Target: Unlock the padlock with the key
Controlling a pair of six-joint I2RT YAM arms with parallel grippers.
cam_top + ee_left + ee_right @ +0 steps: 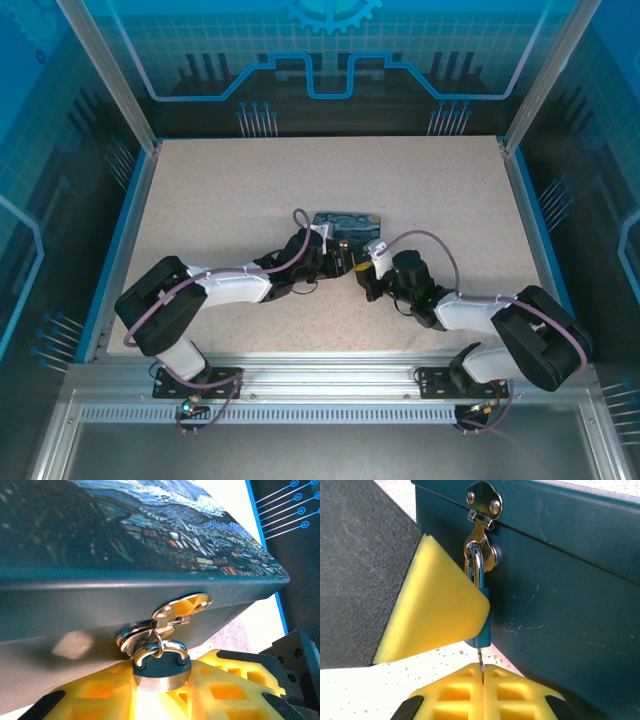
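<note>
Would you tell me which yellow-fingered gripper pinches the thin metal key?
The right gripper, fingers shut on the thin metal key below the small blue padlock; the left gripper, still part open, has the padlock's body between its fingers instead.

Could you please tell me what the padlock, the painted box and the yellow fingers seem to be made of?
Padlock: polished metal shackle, likely steel, by its mirror shine; body looks blue-coated.
Box: probably painted sheet metal, its dark teal side finely scratched.
Fingers: matte yellow plastic, seemingly moulded, with open ribbing.

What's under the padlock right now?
A thin key sticks up from the shut right tool to the underside of the padlock. Its head is hidden in that grip; the keyhole is covered too.
</note>
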